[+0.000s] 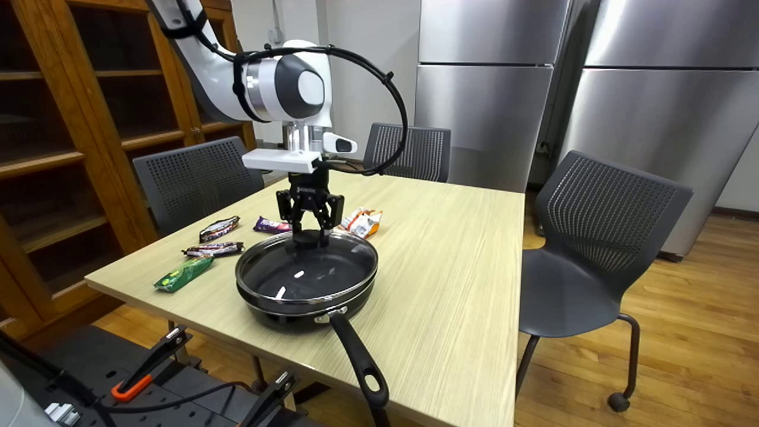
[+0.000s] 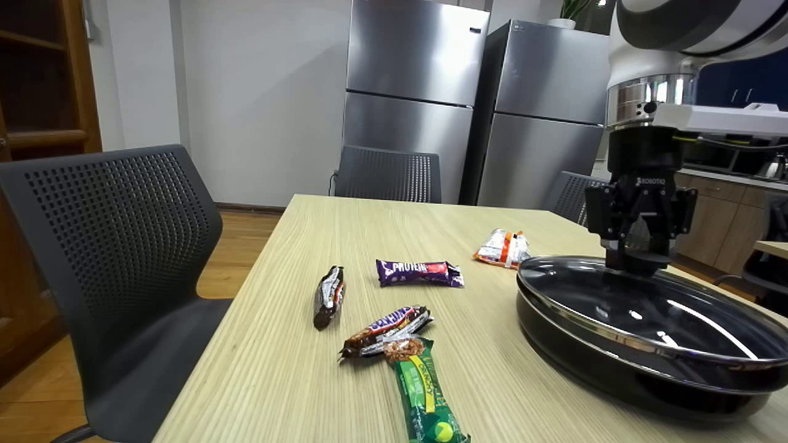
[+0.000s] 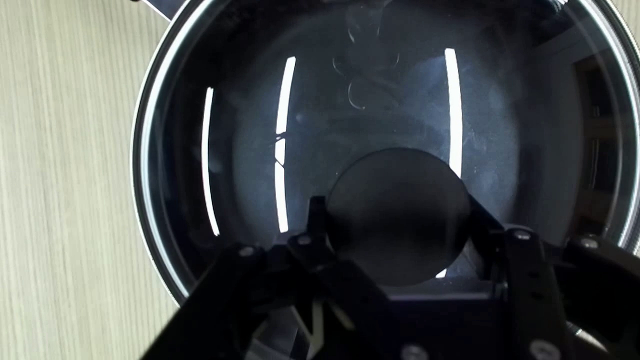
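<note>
I have the gripper (image 1: pixel 311 234) pointing straight down, its fingers (image 3: pixel 316 212) pinching the round black knob (image 3: pixel 397 215) from either side. That knob tops a glass lid (image 1: pixel 314 274) with a silver rim, which sits over a black pan (image 2: pixel 615 372); I can't tell whether the lid touches the pan's edge all the way round. My wrist view shows bright streaks of light reflected across the glass. The pan stands on the pale wooden desk (image 1: pixel 456 267), its long black handle (image 1: pixel 359 353) reaching toward the desk's edge in an exterior view.

Near the pan I see a crumpled silver-and-orange bag (image 2: pixel 505 249) and a purple bar (image 2: pixel 418 274) marked "PROTEIN". Further from it lie a dark-wrapped bar (image 2: pixel 329 296), a brown-wrapped bar (image 2: pixel 388 329) and a green bar (image 2: pixel 426 391), the last two with their ends meeting or nearly so. Grey chairs (image 1: pixel 599 237) stand around the desk, and two steel refrigerators (image 1: pixel 483 118) rise behind it.
</note>
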You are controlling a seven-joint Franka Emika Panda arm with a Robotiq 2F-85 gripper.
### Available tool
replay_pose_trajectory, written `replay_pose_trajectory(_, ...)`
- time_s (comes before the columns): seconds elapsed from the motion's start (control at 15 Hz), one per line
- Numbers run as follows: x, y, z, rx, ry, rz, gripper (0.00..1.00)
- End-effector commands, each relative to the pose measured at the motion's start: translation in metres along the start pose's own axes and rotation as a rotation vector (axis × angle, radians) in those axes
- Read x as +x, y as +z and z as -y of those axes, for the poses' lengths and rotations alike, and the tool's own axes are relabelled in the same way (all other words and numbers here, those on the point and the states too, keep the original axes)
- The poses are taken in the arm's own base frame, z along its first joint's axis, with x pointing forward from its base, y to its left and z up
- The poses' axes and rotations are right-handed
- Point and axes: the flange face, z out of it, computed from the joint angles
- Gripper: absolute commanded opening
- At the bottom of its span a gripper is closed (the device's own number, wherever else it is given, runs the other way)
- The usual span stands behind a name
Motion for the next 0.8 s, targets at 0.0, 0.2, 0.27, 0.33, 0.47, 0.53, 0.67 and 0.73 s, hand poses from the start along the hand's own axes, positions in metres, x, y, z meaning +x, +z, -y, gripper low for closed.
replay_pose_trajectory(0.0,-0.008,-0.036,-0.007,-0.004,0.022,-0.048,0.39)
replay_pose_trajectory(0.2,-0.009,-0.048,-0.013,-0.003,0.031,-0.077,0.39)
replay_pose_trajectory(0.27,-0.010,-0.053,-0.015,-0.001,0.036,-0.087,0.39)
replay_pose_trajectory(0.33,-0.010,-0.057,-0.018,0.000,0.044,-0.096,0.39)
replay_pose_trajectory(0.47,-0.008,-0.064,-0.027,0.006,0.058,-0.108,0.39)
replay_pose_trajectory(0.53,-0.008,-0.067,-0.032,0.008,0.067,-0.113,0.39)
replay_pose_trajectory(0.67,-0.006,-0.074,-0.045,0.011,0.088,-0.121,0.39)
replay_pose_trajectory(0.73,-0.005,-0.077,-0.051,0.011,0.100,-0.124,0.39)
